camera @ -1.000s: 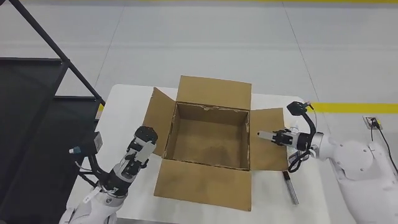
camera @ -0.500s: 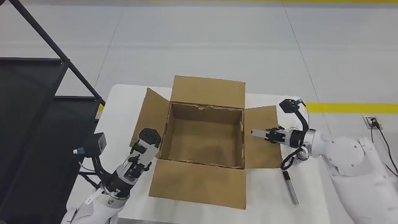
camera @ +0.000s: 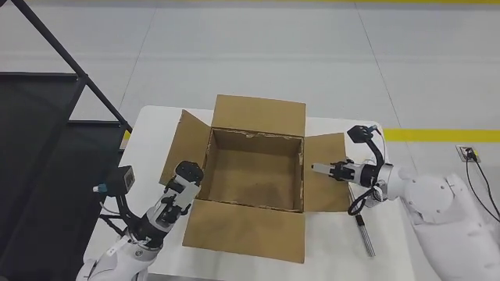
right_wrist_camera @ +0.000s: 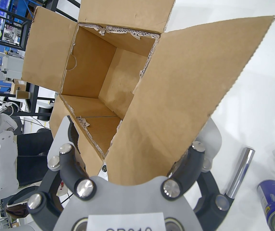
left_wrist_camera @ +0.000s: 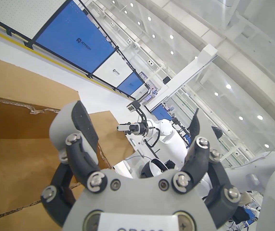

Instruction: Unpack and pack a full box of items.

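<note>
White bench (camera: 160, 129), cardboard box (camera: 250, 176), blue wall panels (left_wrist_camera: 72, 41) beyond; left claw (left_wrist_camera: 136, 116) wide and empty, right claw (right_wrist_camera: 139, 126) wide astride a flap (right_wrist_camera: 195, 78).

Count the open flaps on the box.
4: far flap, near flap, left flap, right flap. All four show fully; none is hidden.

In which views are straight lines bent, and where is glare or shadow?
Left wrist view: the wide lens bows the ceiling; ceiling lamps glare. Right wrist view: the box is shaded inside; the metal rod shows a bright streak. Top view: even light, soft shade in the box.
</note>
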### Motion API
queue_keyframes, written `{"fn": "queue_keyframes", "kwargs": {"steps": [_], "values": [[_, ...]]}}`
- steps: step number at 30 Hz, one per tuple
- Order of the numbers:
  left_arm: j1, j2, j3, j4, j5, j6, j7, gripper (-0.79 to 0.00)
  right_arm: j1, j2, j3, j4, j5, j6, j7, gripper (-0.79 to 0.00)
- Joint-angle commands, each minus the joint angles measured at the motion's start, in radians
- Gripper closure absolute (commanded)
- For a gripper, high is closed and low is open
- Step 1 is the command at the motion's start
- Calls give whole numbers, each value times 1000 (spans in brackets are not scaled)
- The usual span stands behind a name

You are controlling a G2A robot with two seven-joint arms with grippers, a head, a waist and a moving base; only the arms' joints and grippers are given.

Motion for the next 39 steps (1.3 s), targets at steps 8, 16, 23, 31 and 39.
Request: {"fn": "queue_keyframes", "kwargs": {"steps": [8, 16, 23, 31, 39], "values": [[9, 6, -1, 1, -5, -3, 3, -785, 13, -1, -29, 5, 6, 0, -23, -785], [24, 11, -7, -5, -7, -2, 6, -785, 10, 5, -20, -1, -8, 8, -43, -785], [22, 16, -1, -12, -12, -3, -8, -785, -152, 35, 139, -188, -56, 35, -52, -785], [4, 21, 19, -13, -8, 17, -42, -785, -395, 63, 326, -468, -188, 87, 7, -785], [4, 21, 19, -13, -8, 17, -42, -785, -405, 64, 330, -480, -202, 97, 14, -785]]}}
